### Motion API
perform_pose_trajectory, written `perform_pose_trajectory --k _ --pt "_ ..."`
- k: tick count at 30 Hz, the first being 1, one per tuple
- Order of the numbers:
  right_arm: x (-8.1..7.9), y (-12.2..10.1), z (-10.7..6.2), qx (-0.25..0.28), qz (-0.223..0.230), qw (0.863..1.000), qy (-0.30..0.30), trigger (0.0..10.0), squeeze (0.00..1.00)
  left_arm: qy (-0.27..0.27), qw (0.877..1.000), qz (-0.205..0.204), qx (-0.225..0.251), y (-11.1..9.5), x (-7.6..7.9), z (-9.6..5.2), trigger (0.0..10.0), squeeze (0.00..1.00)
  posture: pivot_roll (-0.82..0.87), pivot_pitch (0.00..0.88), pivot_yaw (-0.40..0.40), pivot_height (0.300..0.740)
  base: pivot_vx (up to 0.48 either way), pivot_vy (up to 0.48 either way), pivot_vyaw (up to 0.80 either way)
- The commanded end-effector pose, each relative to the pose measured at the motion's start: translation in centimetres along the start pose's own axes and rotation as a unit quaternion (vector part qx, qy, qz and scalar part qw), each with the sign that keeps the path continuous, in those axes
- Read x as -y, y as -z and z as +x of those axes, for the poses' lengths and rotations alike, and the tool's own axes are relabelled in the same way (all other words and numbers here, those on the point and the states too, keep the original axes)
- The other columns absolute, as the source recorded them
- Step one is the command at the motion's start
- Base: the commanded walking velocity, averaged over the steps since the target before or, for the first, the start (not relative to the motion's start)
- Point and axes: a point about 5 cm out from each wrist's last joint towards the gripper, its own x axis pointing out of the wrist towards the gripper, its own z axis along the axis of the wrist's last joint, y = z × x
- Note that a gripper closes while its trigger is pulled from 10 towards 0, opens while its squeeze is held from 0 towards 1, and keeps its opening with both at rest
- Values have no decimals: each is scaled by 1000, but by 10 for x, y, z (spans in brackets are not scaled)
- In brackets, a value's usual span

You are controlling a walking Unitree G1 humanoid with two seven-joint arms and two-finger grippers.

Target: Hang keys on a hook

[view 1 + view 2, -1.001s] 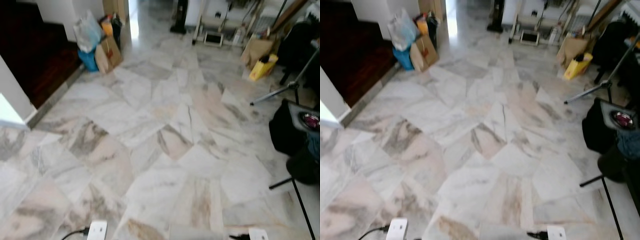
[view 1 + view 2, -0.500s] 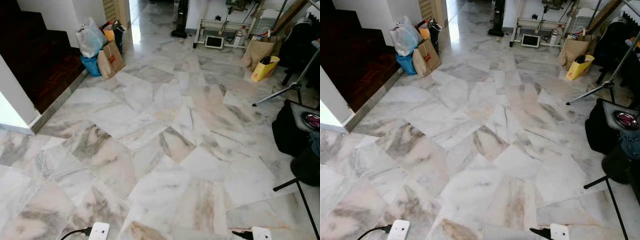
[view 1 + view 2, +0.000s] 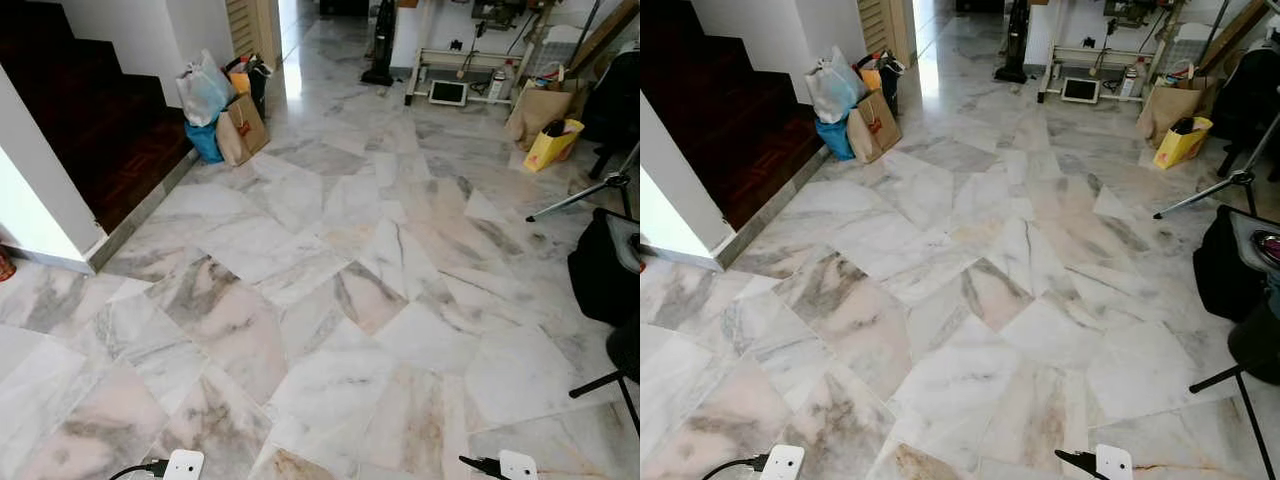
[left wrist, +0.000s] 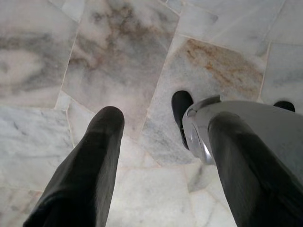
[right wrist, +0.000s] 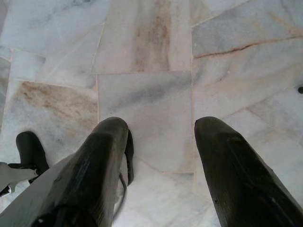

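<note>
No readable text anywhere I look. Brown paper bag (image 3: 873,128) by the stairs carries a small red mark, too blurred to read. Yellow bag (image 3: 1181,143) at far right shows no legible print. Nothing legible on the marble floor (image 3: 970,290) under my fingers.

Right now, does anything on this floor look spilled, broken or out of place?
Nothing looks spilled or broken. The marble floor is dry and whole. Bags stand bunched by the stairs, and a yellow bag leans slightly, far right.
</note>
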Motion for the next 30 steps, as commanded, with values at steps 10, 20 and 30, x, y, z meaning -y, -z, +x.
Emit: perform_pose_trajectory --k 10,20,30 --pt "4 4 -1 -12 -16 1000 -1 10000 0 8 1000 -1 -19 7 3 -1 10000 0 -45 44 -14 740 0 0 -800" --pt "3 6 -1 -15 -19 1000 -9 10000 0 22 999 7 -25 9 7 -1 10000 0 -47 52 -17 740 0 0 -799" --pt "3 7 -2 -17 -17 1000 -14 10000 0 28 999 20 -34 11 7 -1 10000 0 -47 55 -17 740 0 0 -795"
